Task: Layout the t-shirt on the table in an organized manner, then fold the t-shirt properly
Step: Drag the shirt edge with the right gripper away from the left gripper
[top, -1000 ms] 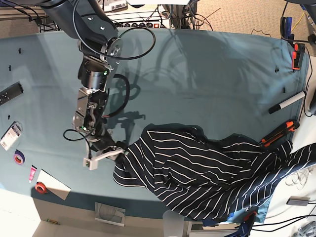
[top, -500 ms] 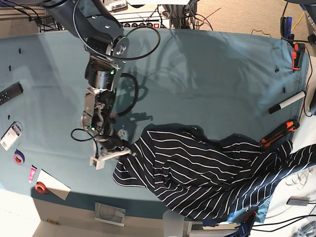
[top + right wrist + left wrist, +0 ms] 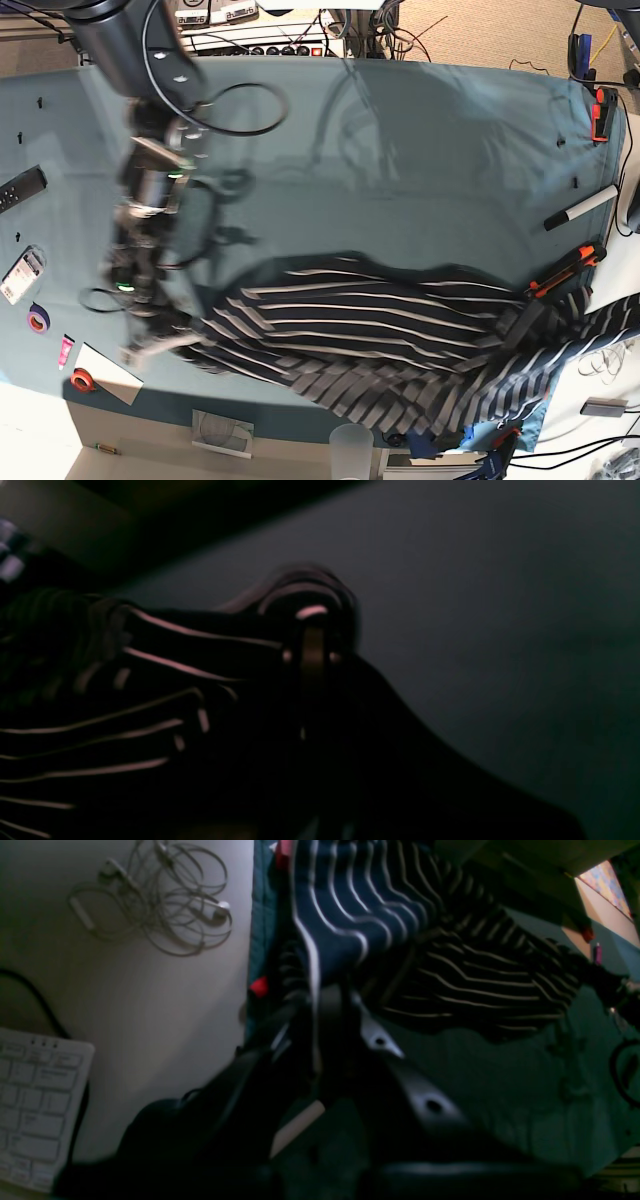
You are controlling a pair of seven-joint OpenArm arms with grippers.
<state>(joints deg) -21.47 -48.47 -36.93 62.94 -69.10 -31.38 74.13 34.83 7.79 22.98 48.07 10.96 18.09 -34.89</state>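
The counter (image 3: 400,150) lay bare from 10 to 2 o'clock; the t-shirt (image 3: 380,340) stretched across 4 to 8 o'clock, its hem over the 5 o'clock edge; the right gripper (image 3: 165,335) had its fingers clamped on the shirt's 8 o'clock edge; the left gripper (image 3: 320,1005) pinched the opposite end.
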